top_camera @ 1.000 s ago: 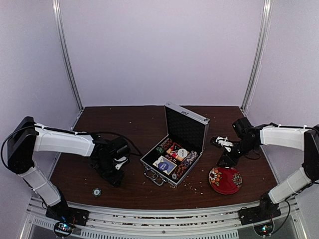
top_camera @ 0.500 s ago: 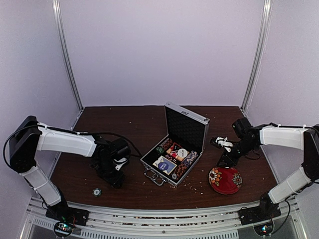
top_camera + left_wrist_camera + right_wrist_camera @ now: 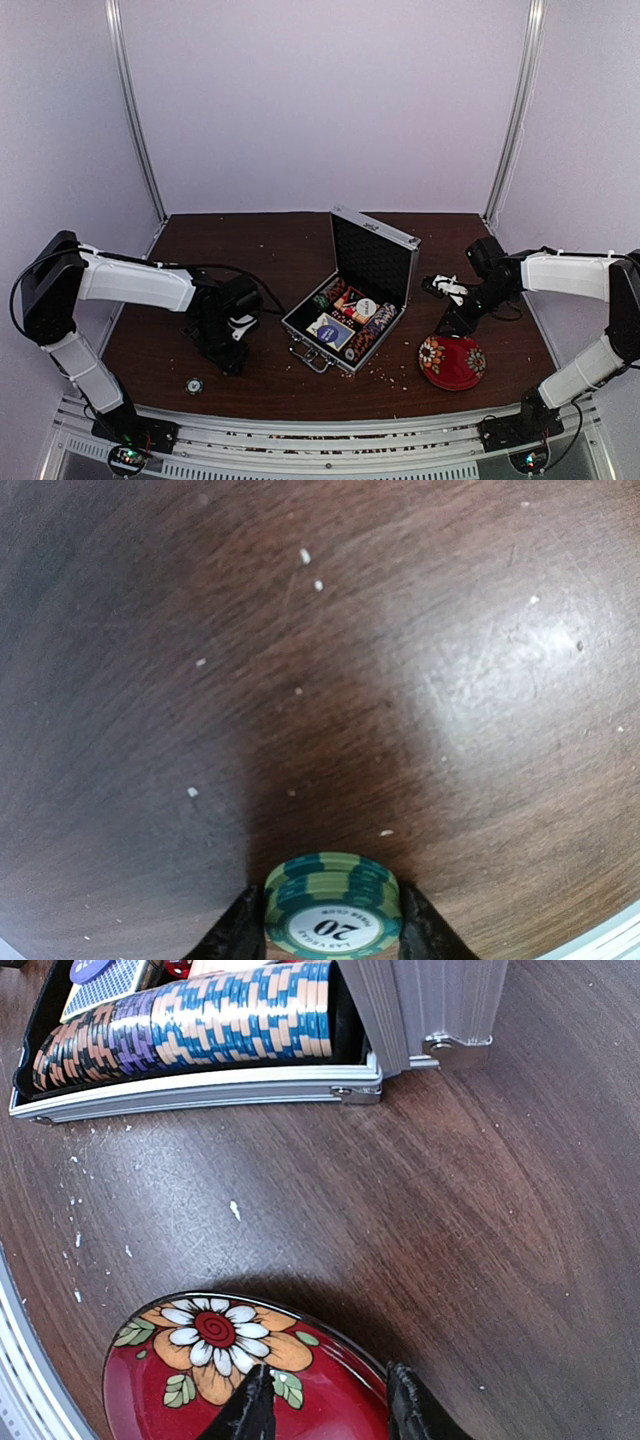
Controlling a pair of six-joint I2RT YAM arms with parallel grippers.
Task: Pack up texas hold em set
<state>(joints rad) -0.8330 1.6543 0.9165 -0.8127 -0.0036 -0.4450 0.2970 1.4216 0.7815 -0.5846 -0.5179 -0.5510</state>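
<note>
I'm starting on the left arm: the left gripper is pinching a small stack of green poker chips, one finger on each side of the striped edges and the "20" face pointing back at the wrist camera. That grip across the rims is what I want, since it clamps the stack as one piece. I can't tell whether the chips are resting on the table or just clear of it. One stray chip is lying behind and to the left of that gripper, so I'm judging there's at least one more trip to make. Off to the gripper's right, the briefcase is standing open with its lid propped upright, chip rows and the card deck box already seated inside, leaving the tray reachable from above. Further right, the right gripper is hanging with its fingers parted and nothing between them, directly over the red floral bowl, with the case's corner ahead of it.
</note>
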